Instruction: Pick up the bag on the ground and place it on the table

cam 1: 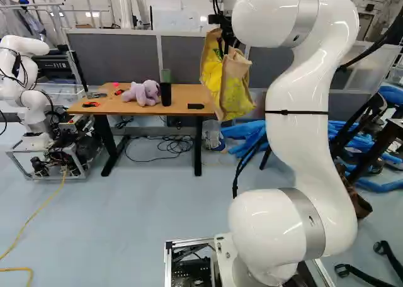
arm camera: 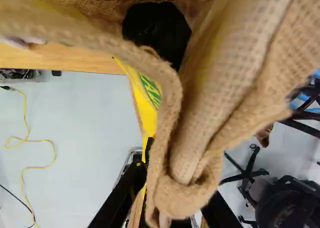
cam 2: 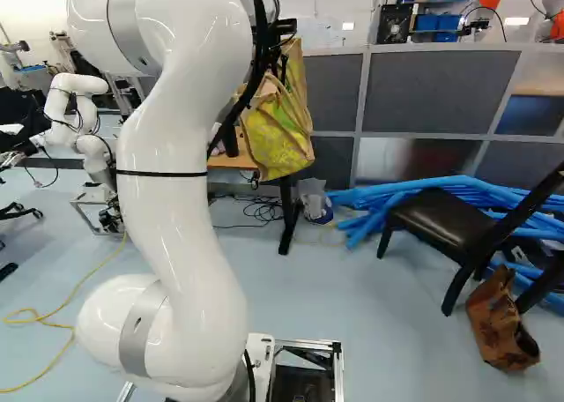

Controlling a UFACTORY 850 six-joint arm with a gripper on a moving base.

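My gripper is raised, its fingers shut on the rolled burlap top of the yellow and tan bag, which hangs beneath it. In the left base view the bag overlaps the right end of the wooden table; its bottom appears lower than the tabletop. The right base view shows the same bag just past the arm, hiding part of the table. Up close in the wrist view, the bag fills much of the space ahead, its fabric bunched between the fingers of the gripper.
On the table are a purple plush toy, a black cup and small tools. Another robot stands at the left. A black chair, blue tubes and a brown bag on the floor lie to the right.
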